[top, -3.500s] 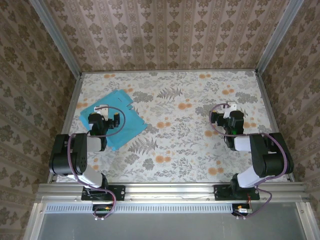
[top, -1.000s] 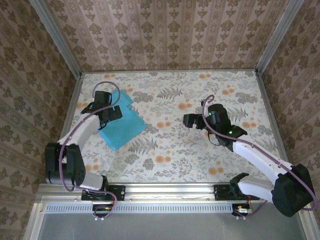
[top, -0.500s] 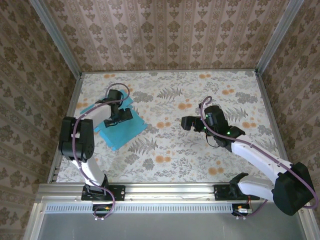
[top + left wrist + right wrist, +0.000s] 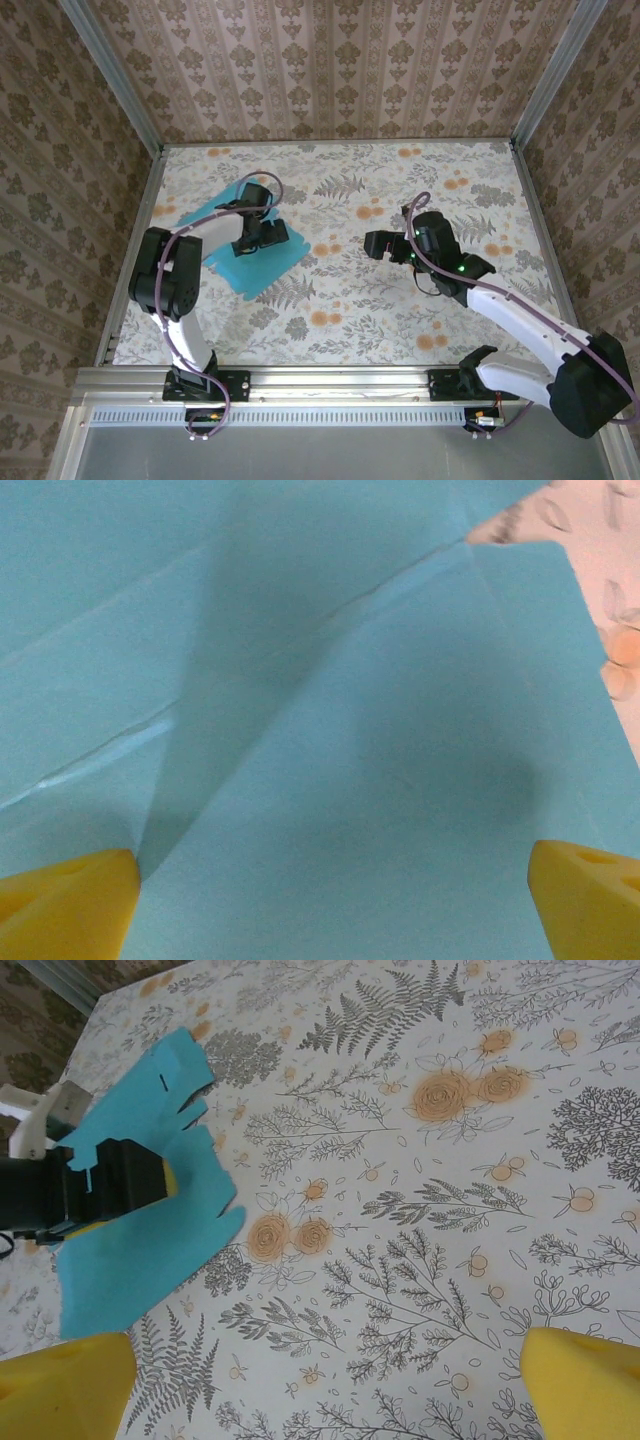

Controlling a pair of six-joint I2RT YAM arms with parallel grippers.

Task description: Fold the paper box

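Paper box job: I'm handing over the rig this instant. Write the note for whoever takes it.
Left tool: open, holding nothing, low over the paper box; I cannot tell whether it touches the card.
Right tool: open, empty, above the bare table right of centre, apart from the card.
Paper box: a flat sheet, turquoise side up, left of centre, with creases showing.
Done: nothing folded, no flap raised.
Left: all the folding.
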